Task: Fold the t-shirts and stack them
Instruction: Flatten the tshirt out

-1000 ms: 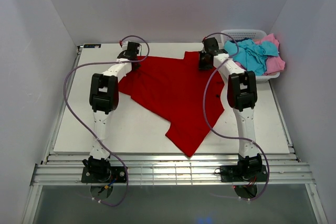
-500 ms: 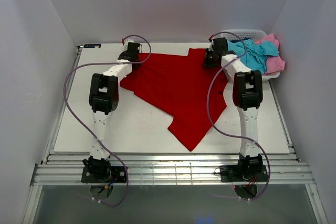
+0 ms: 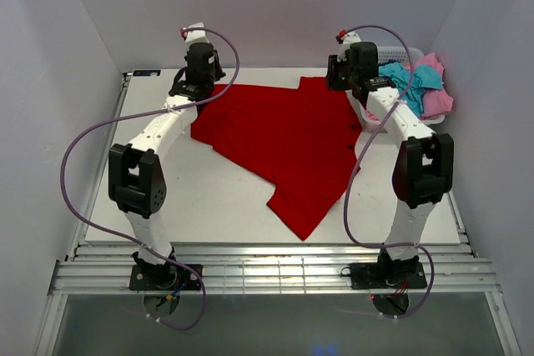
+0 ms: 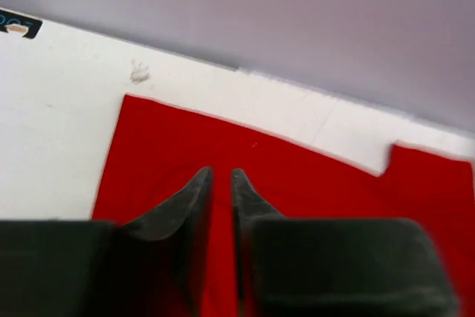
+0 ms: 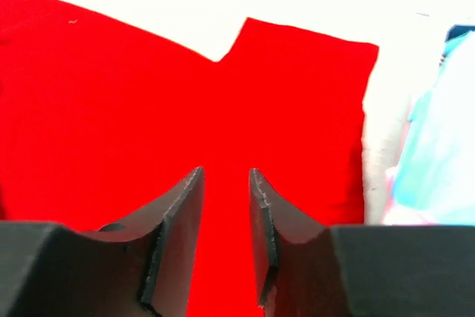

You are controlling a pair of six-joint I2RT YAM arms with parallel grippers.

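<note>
Your large bright red short-sleeved cloth t-shirt (image 3: 284, 143) lies spread across the middle of the white table (image 3: 209, 198). Its far edge runs along the back and one corner points toward the arms' bases. It looks laid out, not folded: I see no neat fold and no stack anywhere, so I judge you are at the very start.

The left gripper (image 3: 198, 81) hangs above the shirt's far-left corner, its fingers drawn almost together and no cloth between them. The right gripper (image 3: 338, 81) hangs over the far-right corner, fingers narrowly parted and likewise empty.

At least three shirts are left, all in the white plastic lattice basket (image 3: 403, 53) at the far right corner: a crumpled turquoise-blue t-shirt (image 3: 413, 85) on top, a dark navy one behind it and a pink t-shirt (image 3: 435, 99) bunched beside it, spilling over the rim.
</note>
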